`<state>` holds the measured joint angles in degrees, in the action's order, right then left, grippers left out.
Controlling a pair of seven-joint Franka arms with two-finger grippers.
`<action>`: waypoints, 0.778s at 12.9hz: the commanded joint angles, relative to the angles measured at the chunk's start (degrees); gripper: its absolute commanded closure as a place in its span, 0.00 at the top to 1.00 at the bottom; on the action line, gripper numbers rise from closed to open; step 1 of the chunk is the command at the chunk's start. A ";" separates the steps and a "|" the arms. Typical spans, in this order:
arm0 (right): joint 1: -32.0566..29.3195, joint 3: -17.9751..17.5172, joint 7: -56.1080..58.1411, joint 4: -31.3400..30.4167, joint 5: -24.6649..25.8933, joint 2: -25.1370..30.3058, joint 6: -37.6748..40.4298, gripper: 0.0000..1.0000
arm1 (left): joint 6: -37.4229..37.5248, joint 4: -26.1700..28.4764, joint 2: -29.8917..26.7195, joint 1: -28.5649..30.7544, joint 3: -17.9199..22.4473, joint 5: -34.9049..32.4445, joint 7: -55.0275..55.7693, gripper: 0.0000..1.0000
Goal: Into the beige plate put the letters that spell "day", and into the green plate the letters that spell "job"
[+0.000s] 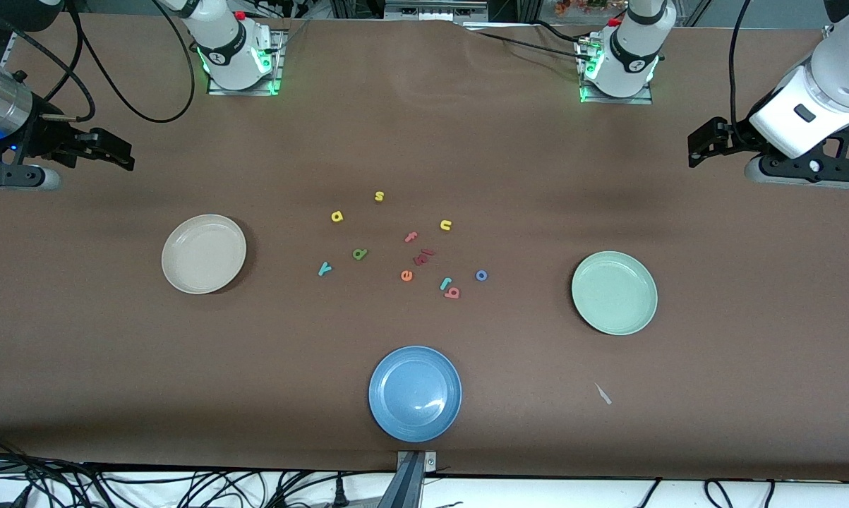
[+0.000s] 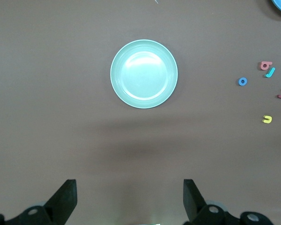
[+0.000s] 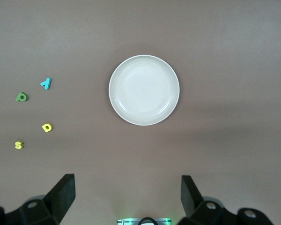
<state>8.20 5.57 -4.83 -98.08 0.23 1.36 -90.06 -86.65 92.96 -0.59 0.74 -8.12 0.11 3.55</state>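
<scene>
Foam letters lie scattered at the middle of the brown desk (image 1: 113, 367), none of them on a plate. The beige plate (image 1: 204, 254) sits toward the right arm's end, the green plate (image 1: 614, 293) toward the left arm's end, and a blue plate (image 1: 415, 393) lies nearest the front camera; all three hold nothing. Of the "day" letters, the yellow a (image 1: 336, 216) lies farthest from the camera, with the green d (image 1: 359, 254) and teal y (image 1: 324, 268) nearer and close together. Of the "job" letters, the teal j (image 1: 444, 283) touches the salmon-red b (image 1: 452, 292), and the blue o (image 1: 481, 275) lies just beside them toward the green plate. A yellow s (image 1: 379, 196), yellow u (image 1: 445, 225), pink f (image 1: 411, 237) and orange e (image 1: 406, 275) lie among them. The left gripper (image 2: 130, 194) waits released and holding nothing, over the desk's edge at the left arm's end. The right gripper (image 3: 127, 192) waits likewise at the right arm's end, fingers spread.
</scene>
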 commanded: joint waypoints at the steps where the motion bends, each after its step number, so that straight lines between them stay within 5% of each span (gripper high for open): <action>1: -0.38 -0.03 0.44 0.96 -0.14 -0.39 0.33 1.00 | 0.25 -2.59 2.07 -0.13 -1.36 0.68 -0.21 1.00; 10: 0.41 -0.82 -0.08 0.87 -0.40 -0.74 0.24 1.00 | -2.81 -9.11 13.06 -5.04 -3.40 0.76 8.12 1.00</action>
<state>8.43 5.24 -4.83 -98.08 0.22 1.05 -90.21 -88.54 86.68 9.64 -2.52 -11.50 0.11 7.91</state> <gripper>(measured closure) 0.000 0.000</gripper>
